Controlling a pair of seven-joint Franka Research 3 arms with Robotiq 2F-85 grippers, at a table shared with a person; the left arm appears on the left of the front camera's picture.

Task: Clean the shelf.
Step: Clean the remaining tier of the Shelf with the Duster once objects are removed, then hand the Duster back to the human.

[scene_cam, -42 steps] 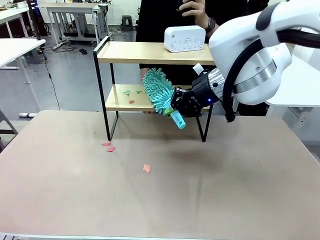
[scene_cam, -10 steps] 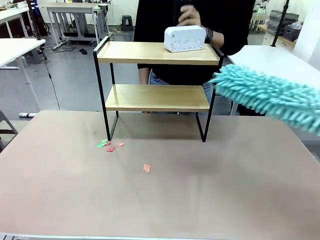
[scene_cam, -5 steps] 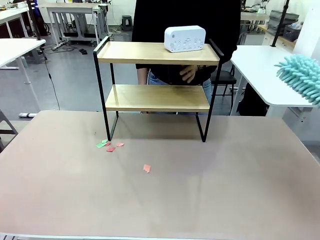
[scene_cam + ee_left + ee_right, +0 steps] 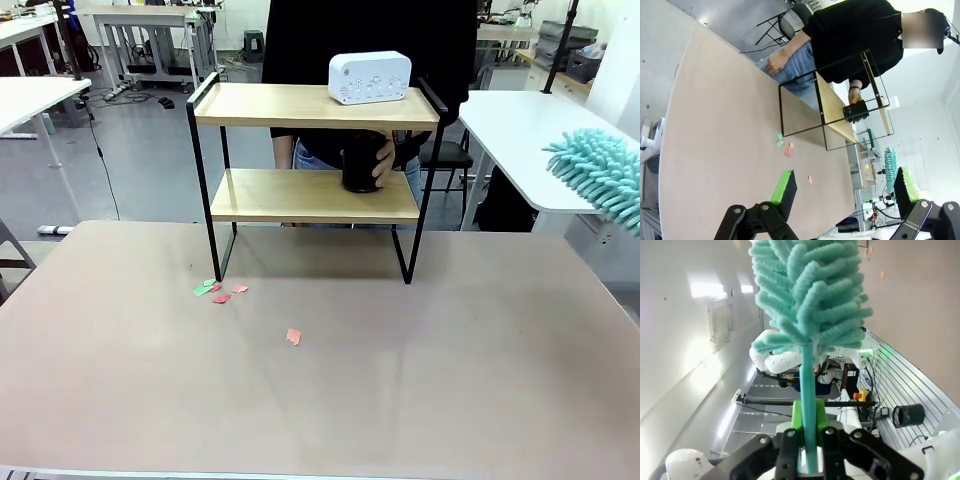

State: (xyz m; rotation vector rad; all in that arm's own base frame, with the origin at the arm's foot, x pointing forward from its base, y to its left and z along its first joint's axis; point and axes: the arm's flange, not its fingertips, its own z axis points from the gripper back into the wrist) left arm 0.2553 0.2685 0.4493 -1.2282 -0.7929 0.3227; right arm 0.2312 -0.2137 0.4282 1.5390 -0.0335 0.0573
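The shelf [image 4: 316,106] stands at the table's far side, with both wooden boards bare of scraps. A person's hand [image 4: 380,160] holds a black cup [image 4: 360,162] on the lower board. A white box-like device [image 4: 370,77] sits on the top board. My right gripper [image 4: 808,437] is shut on the handle of a teal fluffy duster [image 4: 810,290], whose head shows at the right edge [image 4: 600,175], off to the side of the shelf. My left gripper [image 4: 845,187] is open and holds nothing, high above the table with the shelf [image 4: 832,107] far ahead.
Small red and green paper scraps [image 4: 220,291] lie on the table by the shelf's front left leg, and one more scrap [image 4: 293,337] lies nearer. White tables [image 4: 520,120] stand to the right and left beyond. The person stands right behind the shelf.
The duster swung away from the shelf to the right edge of the front view. The person's hand came down behind the shelf and brought a black cup onto the lower board.
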